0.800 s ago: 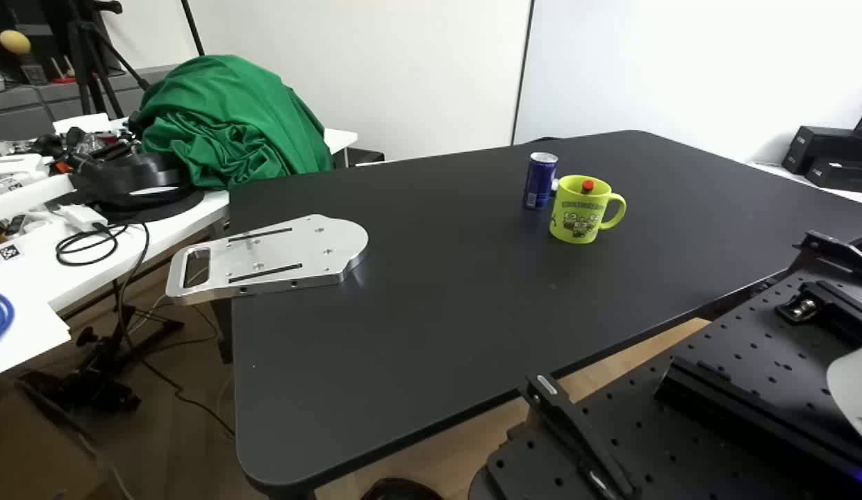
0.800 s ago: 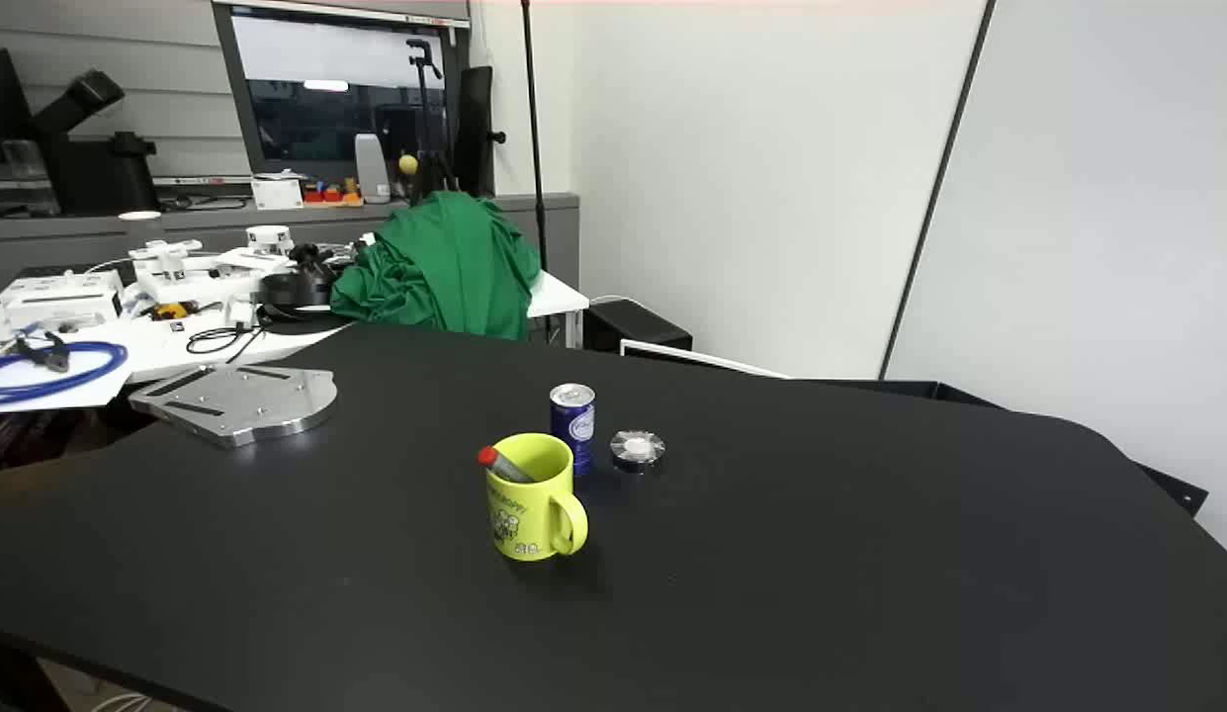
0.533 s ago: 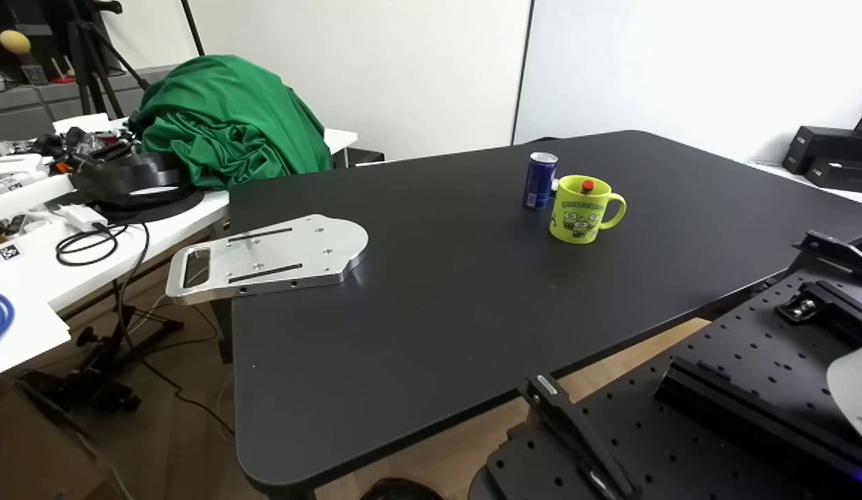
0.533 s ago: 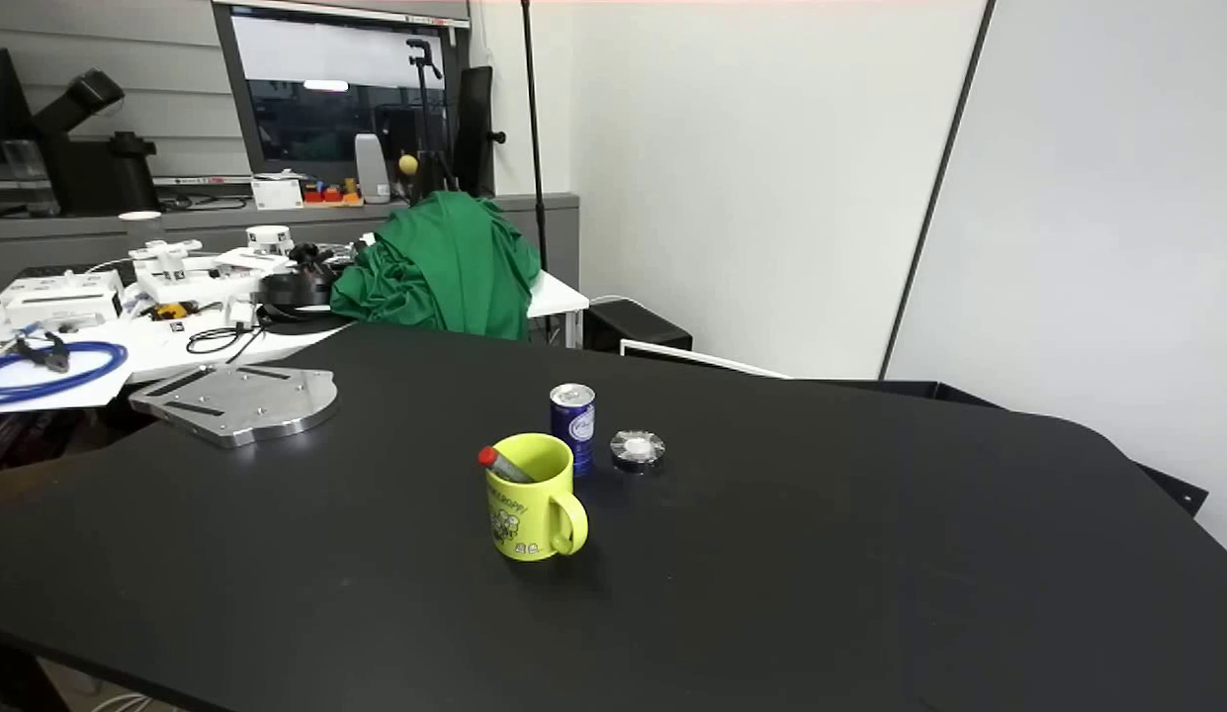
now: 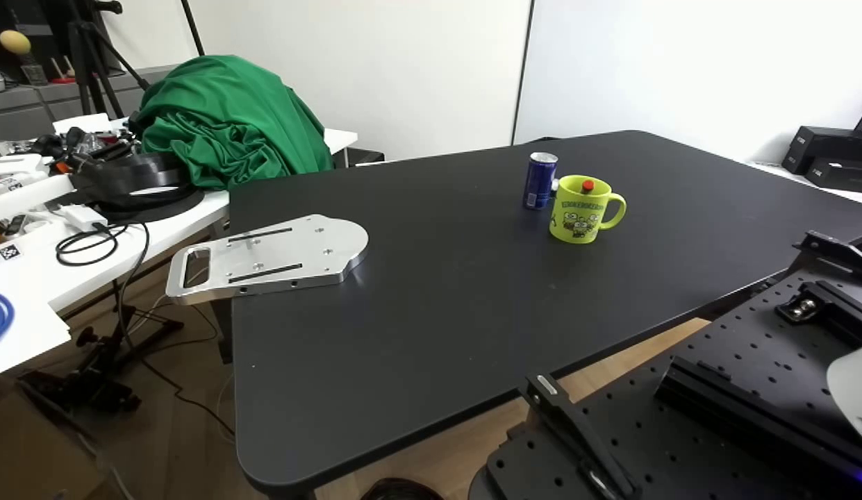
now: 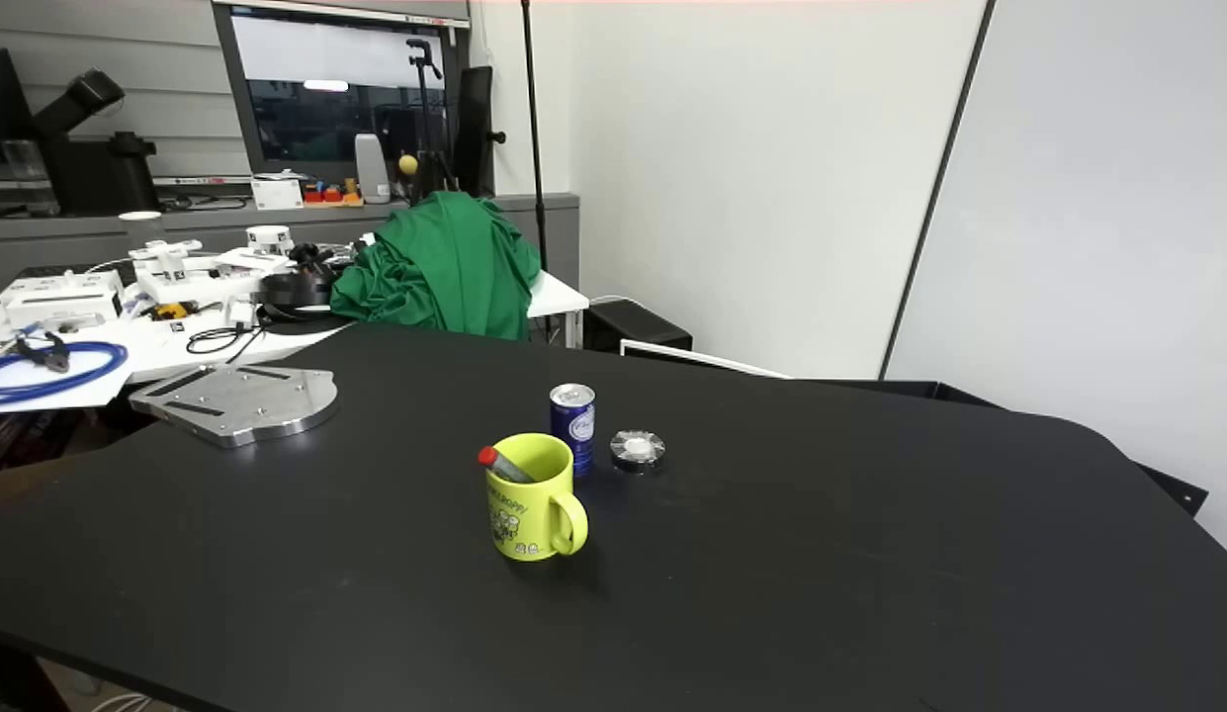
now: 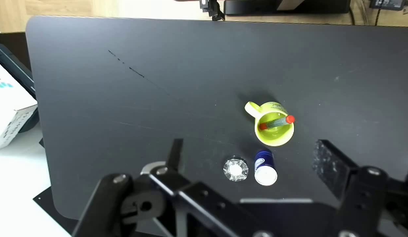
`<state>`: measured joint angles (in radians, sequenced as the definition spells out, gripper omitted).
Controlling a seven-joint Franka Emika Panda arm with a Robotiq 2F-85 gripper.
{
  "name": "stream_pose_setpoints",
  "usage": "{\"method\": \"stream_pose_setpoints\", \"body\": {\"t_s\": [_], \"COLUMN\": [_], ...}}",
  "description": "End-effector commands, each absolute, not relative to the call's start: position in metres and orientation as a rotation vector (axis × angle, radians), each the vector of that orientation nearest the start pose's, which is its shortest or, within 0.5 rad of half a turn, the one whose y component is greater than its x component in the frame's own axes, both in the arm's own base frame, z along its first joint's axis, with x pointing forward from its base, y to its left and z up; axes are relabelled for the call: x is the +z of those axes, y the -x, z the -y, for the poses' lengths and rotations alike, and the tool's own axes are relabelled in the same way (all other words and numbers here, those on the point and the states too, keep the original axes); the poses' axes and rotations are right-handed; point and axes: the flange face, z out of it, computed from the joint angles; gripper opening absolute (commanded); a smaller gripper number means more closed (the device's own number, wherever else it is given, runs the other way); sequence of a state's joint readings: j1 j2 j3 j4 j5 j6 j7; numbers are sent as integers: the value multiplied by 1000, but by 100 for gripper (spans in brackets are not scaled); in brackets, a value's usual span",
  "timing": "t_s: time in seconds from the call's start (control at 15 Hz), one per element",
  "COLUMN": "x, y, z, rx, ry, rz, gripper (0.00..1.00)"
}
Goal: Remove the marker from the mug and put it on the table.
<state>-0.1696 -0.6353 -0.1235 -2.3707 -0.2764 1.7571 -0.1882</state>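
Hangs above the black table (image 7: 125, 98) with the claw (image 7: 251, 156) spread, both fingers (image 7: 332, 168) well apart. In the wrist view, has the lime mug (image 7: 273, 136) below, just past the gap between the fingertips. Shows the grey, red-ended marker (image 7: 276, 122) inside that mug, tilted, one end over the rim. Through the gap, frames the blue can (image 7: 265, 166) and, just beside it, a shiny round disc (image 7: 236, 169).

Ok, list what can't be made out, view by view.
Marker, both exterior views: lower end hidden by the mug.
Shiny disc, in an exterior view: mostly behind can and mug.
White box, wrist view: cut off by the left edge.
Print on can, all views: too small.
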Motion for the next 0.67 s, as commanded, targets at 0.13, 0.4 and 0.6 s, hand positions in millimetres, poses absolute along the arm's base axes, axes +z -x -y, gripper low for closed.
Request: {"method": "stream_pose_setpoints", "body": {"t_s": [0.13, 0.4, 0.6], "x": [543, 517, 484], "y": [-357, -386, -404], "z": [123, 94, 68], "rx": [-15, -105, -86], "ry": [3353, 3349, 3352], "rz": [-31, 21, 85], "gripper": [100, 100, 100]}}
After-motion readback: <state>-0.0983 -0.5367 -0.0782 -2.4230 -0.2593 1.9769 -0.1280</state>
